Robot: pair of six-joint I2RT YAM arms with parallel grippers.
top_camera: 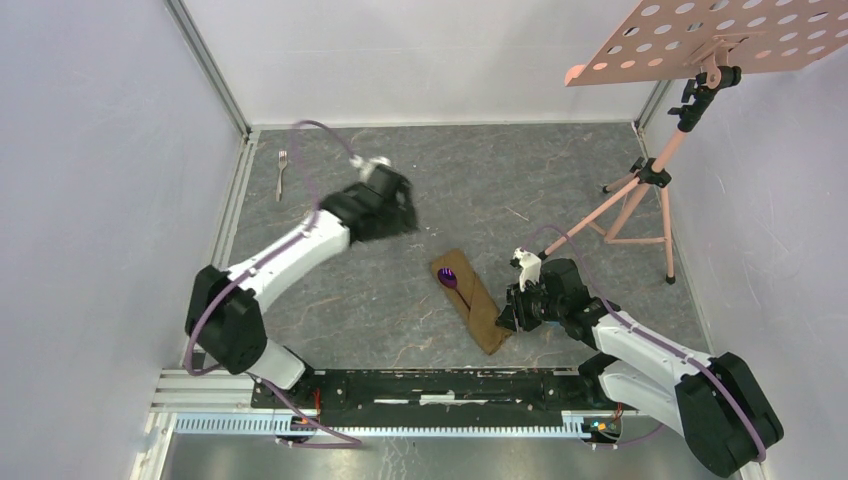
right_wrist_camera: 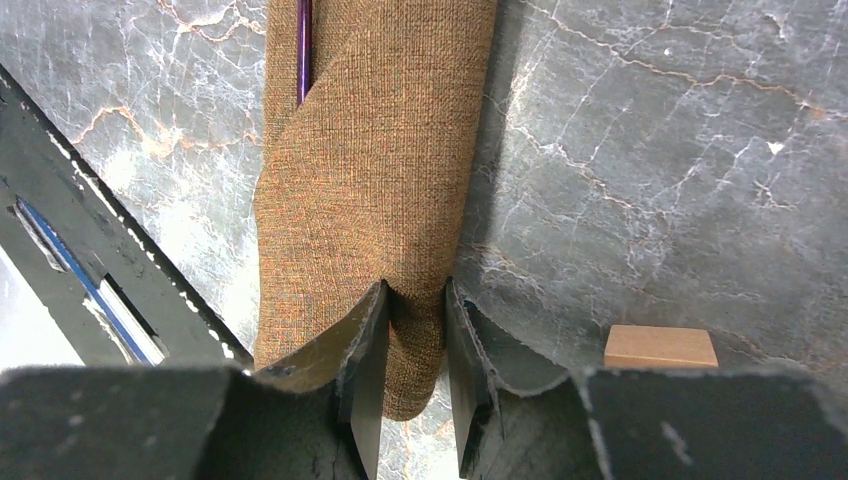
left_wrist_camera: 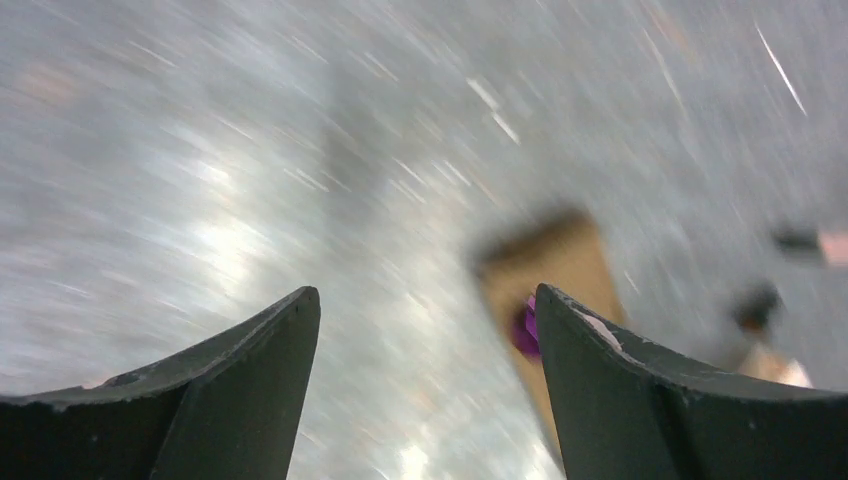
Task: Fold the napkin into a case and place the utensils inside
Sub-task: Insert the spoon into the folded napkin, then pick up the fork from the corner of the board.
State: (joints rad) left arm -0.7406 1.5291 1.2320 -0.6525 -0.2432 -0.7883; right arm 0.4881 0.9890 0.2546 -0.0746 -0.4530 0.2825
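Observation:
The brown napkin lies folded as a long narrow case in the middle of the table. The spoon with the purple bowl sticks out of its far end; its dark handle runs into the fold. My right gripper is shut on the near end of the case, a fold of cloth pinched between the fingers. The silver fork lies at the far left of the table. My left gripper is open and empty, above the table between fork and case. The left wrist view is blurred; the case shows there.
A pink music stand with tripod legs stands at the back right. A small wooden block lies right of my right gripper. The black rail runs along the near edge. White walls enclose the table.

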